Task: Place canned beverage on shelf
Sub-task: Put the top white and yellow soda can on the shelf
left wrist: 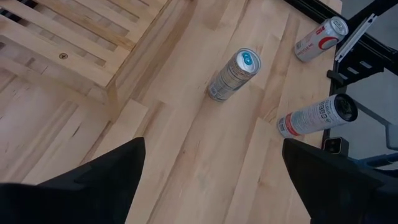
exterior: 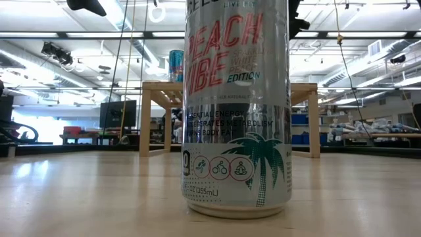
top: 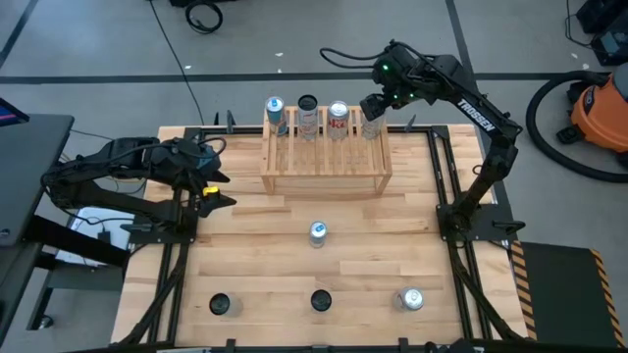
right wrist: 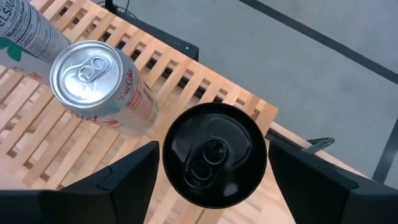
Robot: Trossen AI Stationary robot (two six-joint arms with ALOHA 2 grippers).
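The light-wood slatted shelf (top: 324, 162) stands at the table's far middle. Three cans stand along its far edge: a blue-topped one (top: 276, 113), a black-topped one (top: 308, 113) and a red-and-white one (top: 338, 118). My right gripper (top: 372, 110) is above the shelf's far right corner, open around a fourth can with a black top (right wrist: 214, 155). The red-and-white can (right wrist: 102, 81) stands beside it. My left gripper (top: 214, 192) waits open and empty at the table's left side, and its fingers frame bare table in its wrist view (left wrist: 211, 180). My right gripper has the black-topped can's side wall (right wrist: 171, 177) between its two fingers, just below the top rim, one finger (right wrist: 124, 183) on each side. The fingers come from above, slanting down. The can stands upright on the shelf's slats near the far right corner.
Several more cans stand on the table: one in the middle (top: 317, 233) and three along the near edge (top: 220, 305), (top: 322, 299), (top: 411, 299). One tall silver can (exterior: 237, 131) fills the low view. Black rails (top: 442, 176) run along the table's sides.
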